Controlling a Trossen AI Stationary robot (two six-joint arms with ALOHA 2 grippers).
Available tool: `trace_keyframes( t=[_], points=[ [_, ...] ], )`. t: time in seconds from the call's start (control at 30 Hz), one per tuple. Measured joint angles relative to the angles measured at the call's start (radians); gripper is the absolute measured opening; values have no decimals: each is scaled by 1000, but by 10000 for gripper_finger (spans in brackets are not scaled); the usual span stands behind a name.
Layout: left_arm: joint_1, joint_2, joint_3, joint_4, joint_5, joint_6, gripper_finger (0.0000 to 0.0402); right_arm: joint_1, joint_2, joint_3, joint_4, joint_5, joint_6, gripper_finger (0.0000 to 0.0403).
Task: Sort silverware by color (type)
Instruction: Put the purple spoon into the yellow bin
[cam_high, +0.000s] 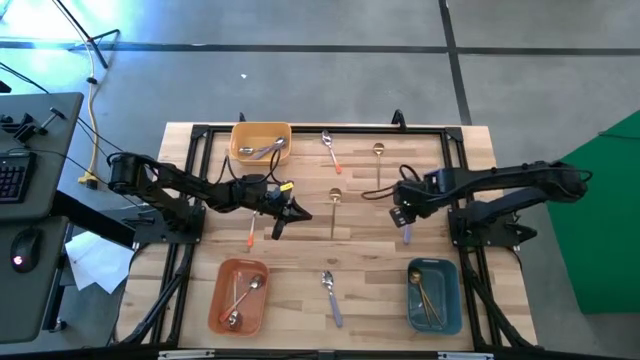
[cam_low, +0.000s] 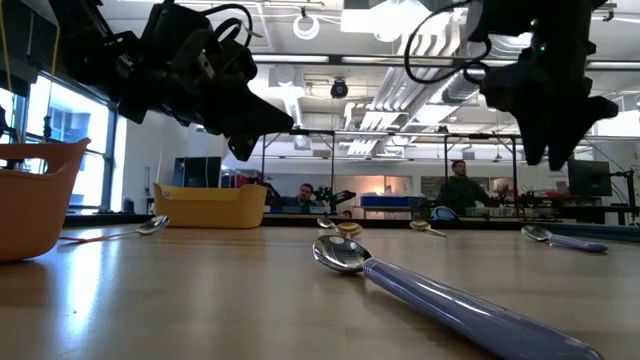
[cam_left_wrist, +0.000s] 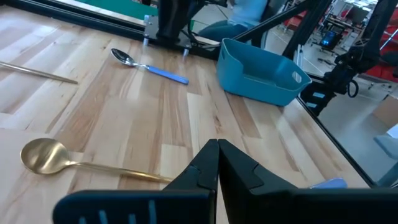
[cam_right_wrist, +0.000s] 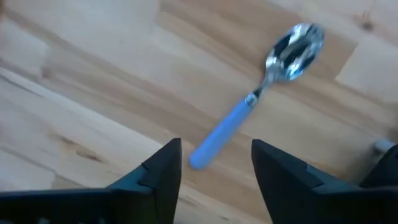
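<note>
My left gripper (cam_high: 292, 212) hangs shut and empty over the table's middle; its closed fingers (cam_left_wrist: 217, 163) show above bare wood near a gold spoon (cam_left_wrist: 50, 155). My right gripper (cam_high: 402, 214) points down, open, above a lavender-handled spoon (cam_right_wrist: 261, 99) that lies flat on the table. That spoon's handle end shows between the fingers in the right wrist view, untouched. Loose on the table lie two gold spoons (cam_high: 335, 205) (cam_high: 378, 160), two orange-handled spoons (cam_high: 250, 232) (cam_high: 329, 150) and another lavender-handled spoon (cam_high: 331, 296).
A yellow bin (cam_high: 261, 142) stands at the far left, an orange bin (cam_high: 238, 296) at the near left and a blue bin (cam_high: 433, 296) at the near right, each with spoons inside. A black frame (cam_high: 300, 130) runs around the tabletop. People show in the room behind.
</note>
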Motion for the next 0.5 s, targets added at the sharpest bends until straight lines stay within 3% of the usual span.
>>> trace_keyframes(
  t=[0.27,0.5],
  points=[
    [-8,0,0,-2,0,8,0,52,1,-24,-7,61,92,230],
    [-8,0,0,-2,0,25,0,71,0,-38,-14,61,177,236]
  ],
)
